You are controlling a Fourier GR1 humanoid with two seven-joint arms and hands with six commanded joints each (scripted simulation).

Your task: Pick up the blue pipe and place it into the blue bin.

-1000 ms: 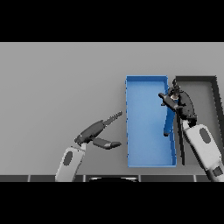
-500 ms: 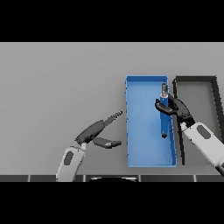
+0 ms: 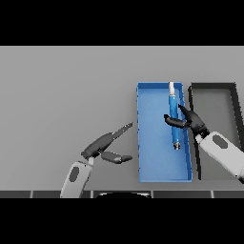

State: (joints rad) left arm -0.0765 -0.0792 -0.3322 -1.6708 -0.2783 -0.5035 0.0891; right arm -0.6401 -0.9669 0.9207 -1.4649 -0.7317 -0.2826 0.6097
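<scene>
Blue pipe [image 3: 173, 119] lies in the blue bin [image 3: 152, 143], right hand [image 3: 189, 121] spread beside it; left hand [image 3: 106, 146] relaxed on the table [image 3: 62, 95].

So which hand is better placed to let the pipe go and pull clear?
The right hand: it is at the blue pipe inside the blue bin. The left hand rests outside it.

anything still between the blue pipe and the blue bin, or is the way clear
Nothing visible stands between them: the blue pipe already lies within the blue bin, along its right side, with the right hand beside it.
</scene>
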